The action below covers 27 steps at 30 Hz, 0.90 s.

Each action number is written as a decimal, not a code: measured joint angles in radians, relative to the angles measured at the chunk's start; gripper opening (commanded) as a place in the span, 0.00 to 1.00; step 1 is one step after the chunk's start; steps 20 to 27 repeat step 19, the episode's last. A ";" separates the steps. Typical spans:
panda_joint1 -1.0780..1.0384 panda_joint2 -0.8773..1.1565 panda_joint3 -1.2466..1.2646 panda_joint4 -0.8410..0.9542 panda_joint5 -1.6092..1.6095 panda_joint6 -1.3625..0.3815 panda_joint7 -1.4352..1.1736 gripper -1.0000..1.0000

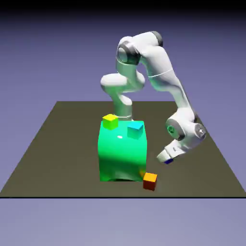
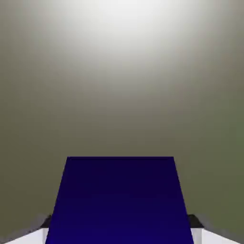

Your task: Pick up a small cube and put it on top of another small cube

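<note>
A dark blue small cube (image 2: 119,200) fills the lower middle of the hand view, and my gripper (image 2: 119,231) is shut on it; only slivers of the grey fingertips (image 2: 42,225) show at its sides. In the exterior view the gripper (image 1: 166,160) hangs low over the table at the right, with a corner of the blue cube (image 1: 168,162) peeking out under it. An orange cube (image 1: 150,181) sits on the table, left of and nearer than the gripper. On a large green block (image 1: 121,153) rest a yellow cube (image 1: 110,121) and a cyan cube (image 1: 135,129).
The large green block stands mid-table, just left of the gripper, with the orange cube at its front right corner. The dark table (image 1: 57,144) ends close in front of the orange cube at the front edge.
</note>
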 measured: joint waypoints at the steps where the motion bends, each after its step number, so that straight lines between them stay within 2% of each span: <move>1: -0.005 -0.018 0.005 0.024 0.008 -0.038 -0.021 0.00; 11: -0.062 0.068 -0.177 0.386 -0.227 -0.248 -0.445 0.00; 13: -0.063 0.070 -0.182 0.395 -0.232 -0.253 -0.455 0.00; 16: -0.080 0.120 -0.209 0.309 -0.276 -0.123 -0.421 0.00; 17: -0.082 0.125 -0.211 0.300 -0.281 -0.109 -0.418 1.00; 27: -0.082 0.125 -0.211 0.300 -0.284 -0.109 -0.417 1.00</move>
